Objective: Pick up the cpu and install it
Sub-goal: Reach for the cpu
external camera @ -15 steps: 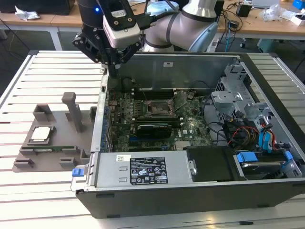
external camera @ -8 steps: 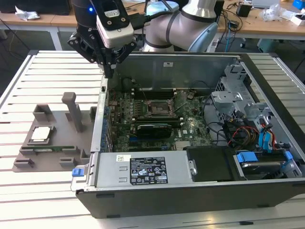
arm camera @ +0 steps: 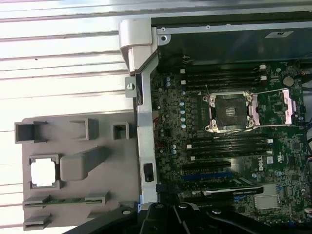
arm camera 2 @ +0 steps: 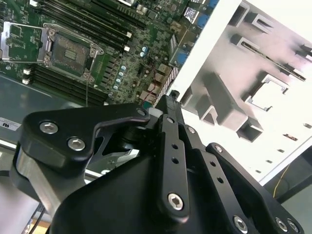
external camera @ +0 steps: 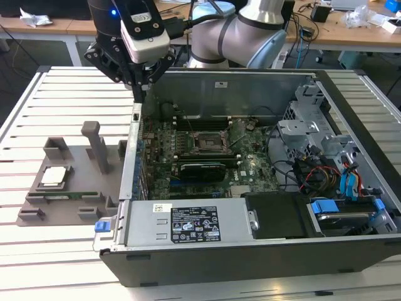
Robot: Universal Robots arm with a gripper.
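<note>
Gripper [external camera: 139,94] empty, fingers together, above computer case [external camera: 250,84] wall; cpu [external camera: 53,176] lies well apart in grey holder [external camera: 78,164]; socket [external camera: 205,143] open.

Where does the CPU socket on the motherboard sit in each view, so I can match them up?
Exterior view: the CPU socket sits mid-board inside the open case.
Second wrist view: it lies between the two memory slot banks.
First wrist view: again between those banks.
Shared landmark: the grey fixture plate beside the case.
</note>
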